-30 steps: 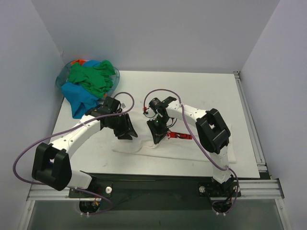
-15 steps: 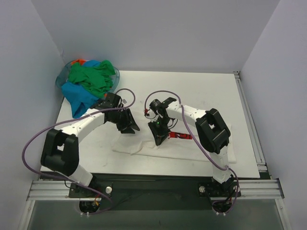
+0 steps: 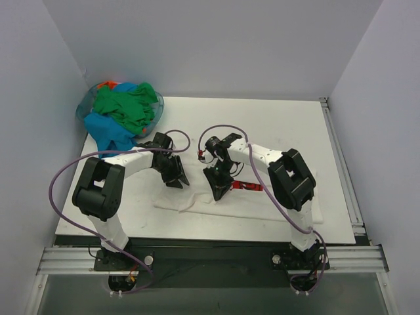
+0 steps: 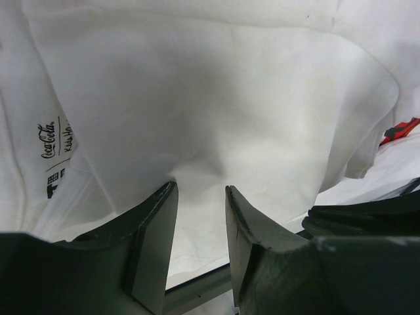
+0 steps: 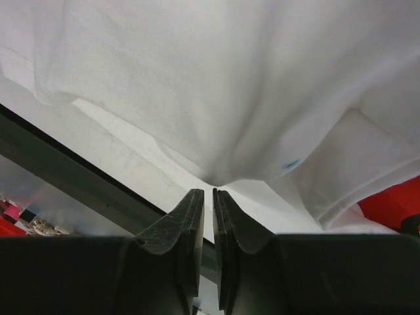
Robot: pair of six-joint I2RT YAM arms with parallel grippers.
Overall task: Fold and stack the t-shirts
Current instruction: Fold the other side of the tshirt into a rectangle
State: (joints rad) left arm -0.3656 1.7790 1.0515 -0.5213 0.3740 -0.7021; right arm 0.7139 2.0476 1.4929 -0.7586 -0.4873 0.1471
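Above the counter, my right pincer barely pinches the white t-shirt, left pincer spread; cloth may slip.

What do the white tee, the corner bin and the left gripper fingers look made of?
White tee: soft matte knit, probably cotton; it drapes and creases, and has a printed label inside. Corner bin: looks like translucent blue plastic, going by the bluish see-through rim; too small to confirm. Left gripper fingers: dark, rigid and matte, likely moulded or printed plastic, with flat facets and a dull sheen.
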